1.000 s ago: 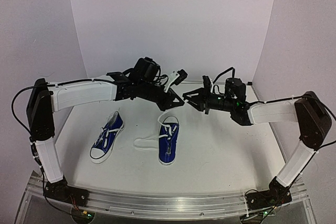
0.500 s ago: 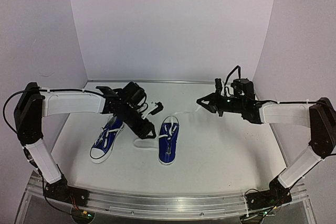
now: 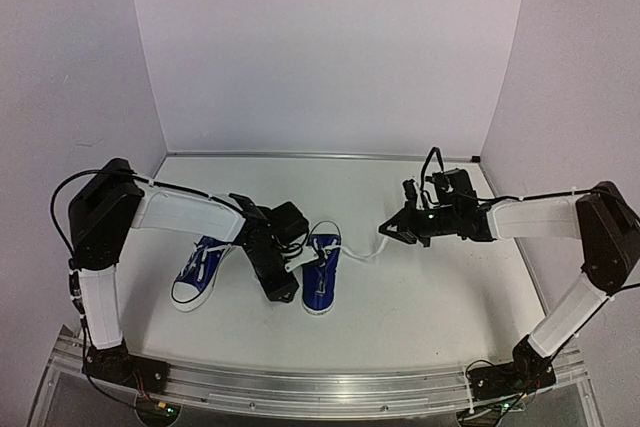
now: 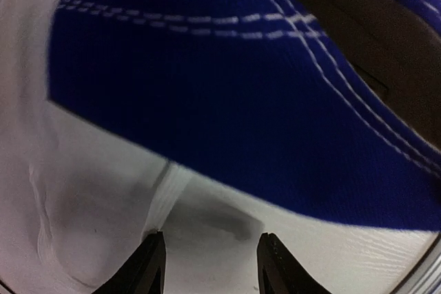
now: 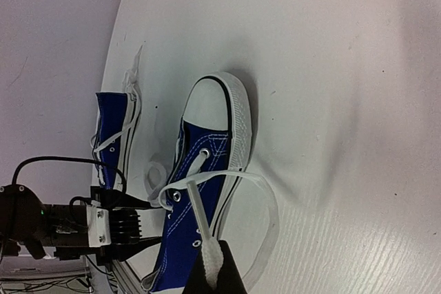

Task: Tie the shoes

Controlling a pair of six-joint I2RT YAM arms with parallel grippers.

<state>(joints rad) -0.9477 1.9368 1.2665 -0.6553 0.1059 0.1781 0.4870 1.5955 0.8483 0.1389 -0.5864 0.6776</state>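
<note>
Left gripper dropped to shoe, spread; wrist view: right gripper pinches lace.

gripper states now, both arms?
Left gripper: open, beside the blue shoe, holding nothing.
Right gripper: shut on the white lace.
</note>
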